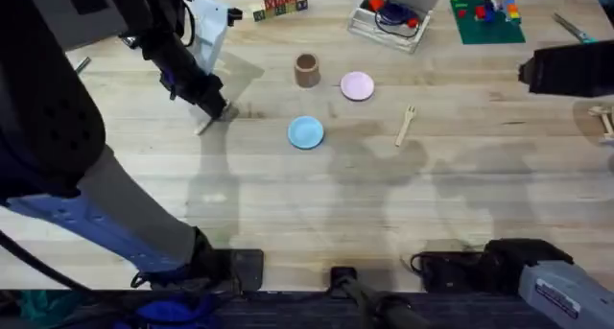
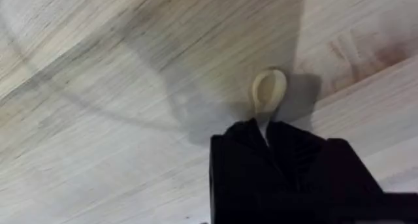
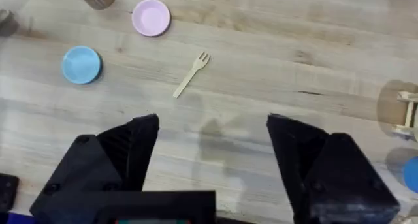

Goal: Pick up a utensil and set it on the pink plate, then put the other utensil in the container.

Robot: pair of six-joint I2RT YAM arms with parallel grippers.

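Now | left gripper [image 1: 213,110] low, clamping spoon [image 2: 268,93] | right gripper [image 3: 212,152] spread

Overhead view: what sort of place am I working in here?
Likely a robotics lab bench: a bare wooden table carrying toy blocks, a clear plastic box and small practice props like the pink plate.

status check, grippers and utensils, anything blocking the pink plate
Left gripper shut on spoon, at table. Right gripper open, idle. Fork untouched. Pink plate unobstructed.
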